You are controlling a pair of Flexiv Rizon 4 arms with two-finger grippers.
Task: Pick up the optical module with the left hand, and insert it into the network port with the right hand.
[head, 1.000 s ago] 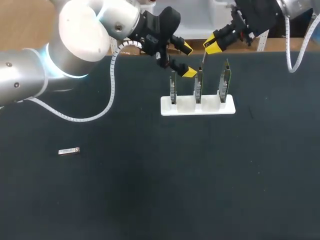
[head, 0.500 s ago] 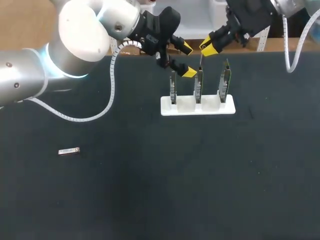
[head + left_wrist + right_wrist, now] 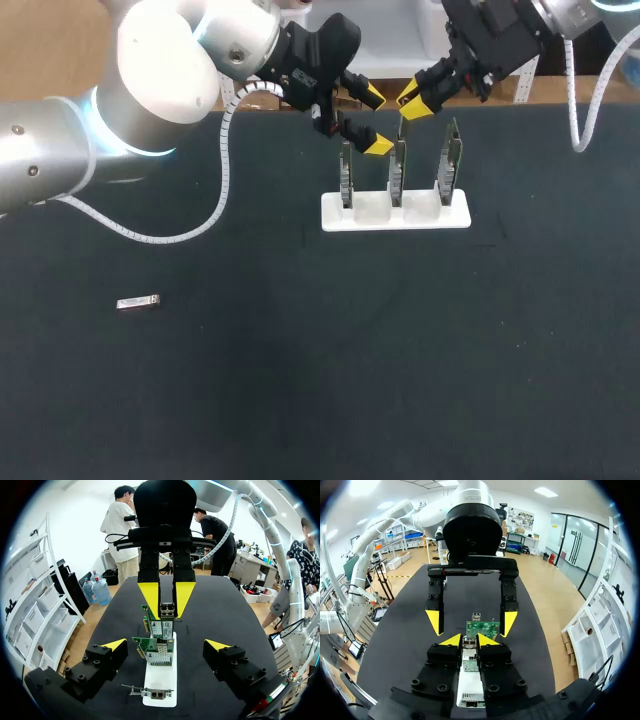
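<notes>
The right gripper [image 3: 414, 98] hangs over the far part of the black table [image 3: 300, 380]. Its yellow-tipped fingers are drawn narrow onto a small silver metal optical module [image 3: 166, 610], whose end with two square openings shows between them in the left wrist view. The coming move turns on what lies beneath. A flat white plastic stand [image 3: 420, 219] carries three upright green circuit cards in a row, and the held module sits just above the top edge of the middle card [image 3: 396, 172]. Its long axis runs steeply down toward that card, and it looks not yet seated. The network port is too small to make out from above, so fine alignment cannot be judged. The right arm comes in from the far right corner with its wrist tilted down over the row. The left gripper [image 3: 375, 121] stands wide and empty just beside the left and middle cards, looking along the row toward the right gripper. A second small silver module [image 3: 138, 302] lies flat on the table, well apart from both grippers on the left arm's side, with its long axis running left to right.
</notes>
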